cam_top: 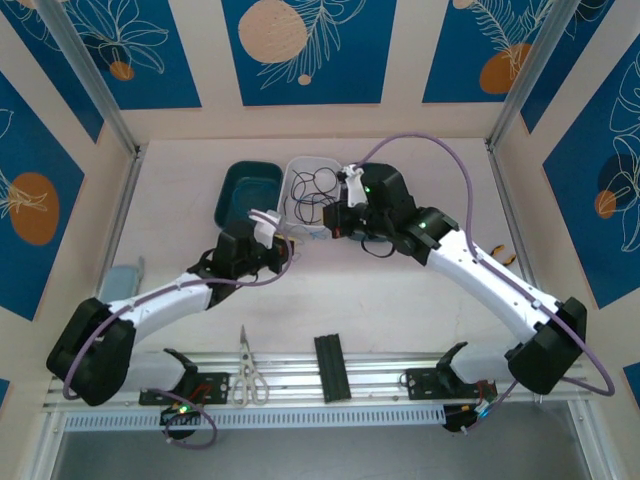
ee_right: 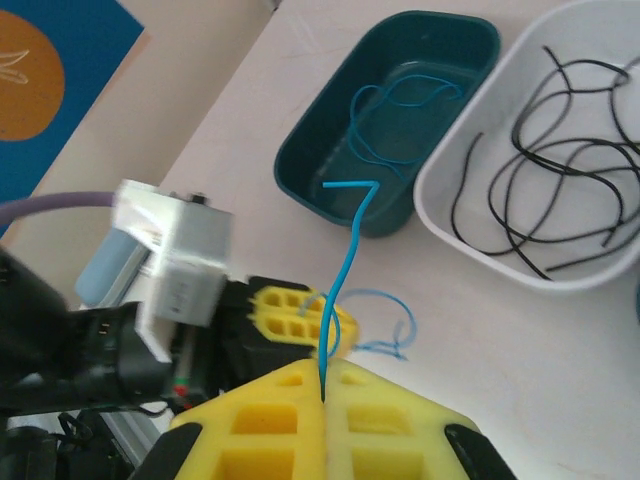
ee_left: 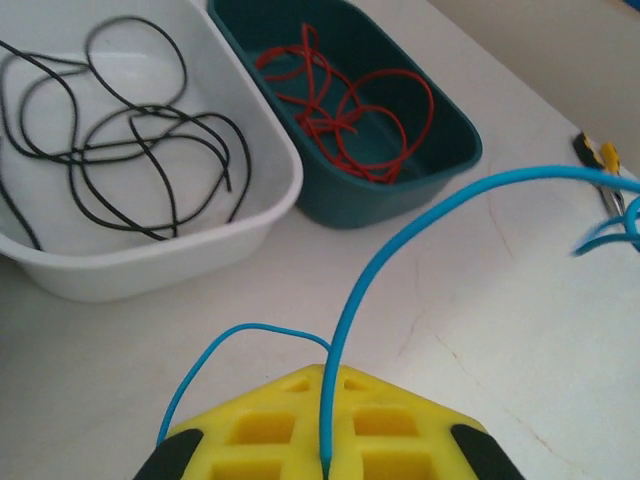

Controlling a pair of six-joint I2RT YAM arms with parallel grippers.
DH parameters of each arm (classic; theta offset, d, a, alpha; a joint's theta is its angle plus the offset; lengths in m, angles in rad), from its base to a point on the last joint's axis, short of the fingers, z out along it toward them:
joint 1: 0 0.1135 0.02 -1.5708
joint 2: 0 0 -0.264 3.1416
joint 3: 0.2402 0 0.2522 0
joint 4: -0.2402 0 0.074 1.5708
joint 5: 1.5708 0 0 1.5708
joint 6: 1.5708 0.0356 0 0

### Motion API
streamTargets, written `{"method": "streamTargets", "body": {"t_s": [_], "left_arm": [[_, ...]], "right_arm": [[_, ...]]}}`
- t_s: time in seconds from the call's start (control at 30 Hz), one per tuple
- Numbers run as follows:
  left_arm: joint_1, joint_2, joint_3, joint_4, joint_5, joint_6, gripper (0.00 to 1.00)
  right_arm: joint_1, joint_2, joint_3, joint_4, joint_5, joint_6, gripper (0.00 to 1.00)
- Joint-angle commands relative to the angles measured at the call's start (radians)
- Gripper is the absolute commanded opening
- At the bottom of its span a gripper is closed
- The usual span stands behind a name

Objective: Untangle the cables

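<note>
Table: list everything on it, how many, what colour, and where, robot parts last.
white tray: 1, white, far middle.
left teal tray: 1, teal, left of it.
right teal tray: 1, teal, on its other side.
black cables: count unclear, black, in white tray.
red cables: count unclear, red, in right teal tray.
blue cables: count unclear, blue, some in left teal tray, rest held up by end effectors.
tool: 1, yellow and black, table's right side.
object: 1, pale blue, left edge.
scissors: 1, silver, near rail.
block: 1, black, near rail.
left end effector: 1, yellow, shut on blue cable.
right end effector: 1, yellow, shut on blue cable.
</note>
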Motion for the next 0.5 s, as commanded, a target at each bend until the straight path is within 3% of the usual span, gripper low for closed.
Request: {"method": "streamTargets", "body": {"t_s": [0.0, 0.17, 0.47], "left_arm": [[0.000, -0.054, 0.052, -0.071, -0.098, -0.046, 0.00], [0.032, -0.118, 0.090, -0.185, -0.170, -0.093, 0.00], [0.097, -0.225, 0.128, -0.241, -0.174, -0.124, 0.00]], "right_arm": [[-0.026, -0.070, -0.056, -0.041, 0.042, 0.055, 0.02], [-0.067, -0.159, -0.140, -0.109, 0.123, 0.104, 0.04], [-0.139, -0.217, -0.235, -0.179, 0.194, 0.193, 0.05]]}}
